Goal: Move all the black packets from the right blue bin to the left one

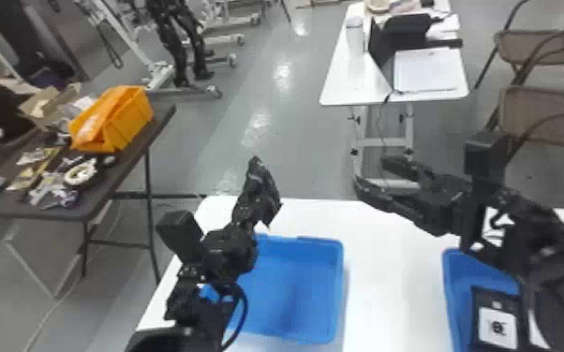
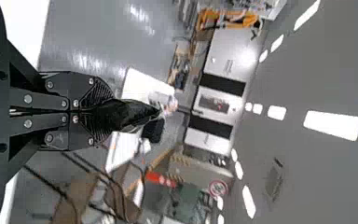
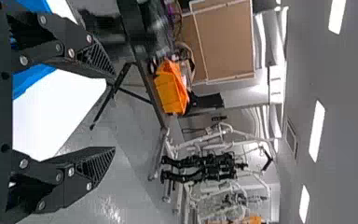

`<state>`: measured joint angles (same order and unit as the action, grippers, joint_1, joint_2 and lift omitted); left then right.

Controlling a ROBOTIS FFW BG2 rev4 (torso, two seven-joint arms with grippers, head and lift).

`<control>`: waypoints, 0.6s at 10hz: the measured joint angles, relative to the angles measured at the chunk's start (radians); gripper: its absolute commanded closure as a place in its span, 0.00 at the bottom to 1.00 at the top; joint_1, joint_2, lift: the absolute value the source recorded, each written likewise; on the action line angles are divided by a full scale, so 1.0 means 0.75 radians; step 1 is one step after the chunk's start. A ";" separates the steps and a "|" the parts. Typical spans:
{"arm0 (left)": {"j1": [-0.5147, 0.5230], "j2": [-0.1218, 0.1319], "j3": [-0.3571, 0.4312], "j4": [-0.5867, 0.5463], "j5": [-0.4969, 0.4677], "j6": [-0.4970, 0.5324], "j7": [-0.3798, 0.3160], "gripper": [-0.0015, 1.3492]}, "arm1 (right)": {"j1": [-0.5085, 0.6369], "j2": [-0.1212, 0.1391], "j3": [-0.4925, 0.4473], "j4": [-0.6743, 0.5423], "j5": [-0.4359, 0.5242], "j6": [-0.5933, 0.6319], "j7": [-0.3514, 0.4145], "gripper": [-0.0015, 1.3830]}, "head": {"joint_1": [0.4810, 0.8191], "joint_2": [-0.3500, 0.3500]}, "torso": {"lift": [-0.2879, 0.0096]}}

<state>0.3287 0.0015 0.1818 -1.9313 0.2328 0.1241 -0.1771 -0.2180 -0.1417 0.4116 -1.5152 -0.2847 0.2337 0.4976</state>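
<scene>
In the head view my left gripper [image 1: 256, 206] is raised over the far left part of the left blue bin [image 1: 337, 290], shut on a crumpled black packet [image 1: 263, 181]. The left wrist view has the left gripper [image 2: 106, 112] with its fingers together and the black packet [image 2: 128, 115] jutting past them. My right gripper [image 1: 372, 174] stands open above the table, between the bins and beyond them; in the right wrist view, nothing is between the fingers of the right gripper [image 3: 113, 113]. The right arm partly covers the right blue bin [image 1: 458, 299], so its contents are mostly hidden.
Both bins stand on a white table [image 1: 391, 276]. A dark panel with a white label [image 1: 497, 325] overlaps the right bin; I cannot tell whether it belongs to the arm. A cluttered dark table with an orange bin [image 1: 126, 121] is at far left.
</scene>
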 measured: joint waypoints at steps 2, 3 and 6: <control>0.118 0.000 0.043 0.045 -0.237 -0.159 0.108 0.80 | 0.197 0.016 -0.215 -0.141 0.064 0.054 -0.017 0.19 | 0.63 0.97 | 0.97; 0.147 0.000 0.055 0.085 -0.351 -0.258 0.161 0.46 | 0.298 0.017 -0.298 -0.208 0.073 0.072 -0.027 0.19 | 0.63 0.96 | 0.97; 0.157 0.000 0.078 0.177 -0.375 -0.432 0.072 0.12 | 0.510 0.036 -0.424 -0.419 0.262 0.119 -0.061 0.19 | 0.63 0.89 | 0.97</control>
<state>0.4462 0.0015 0.2399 -1.7989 -0.0484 -0.2002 -0.1233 0.1648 -0.1148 0.0935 -1.8294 -0.0884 0.3232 0.4521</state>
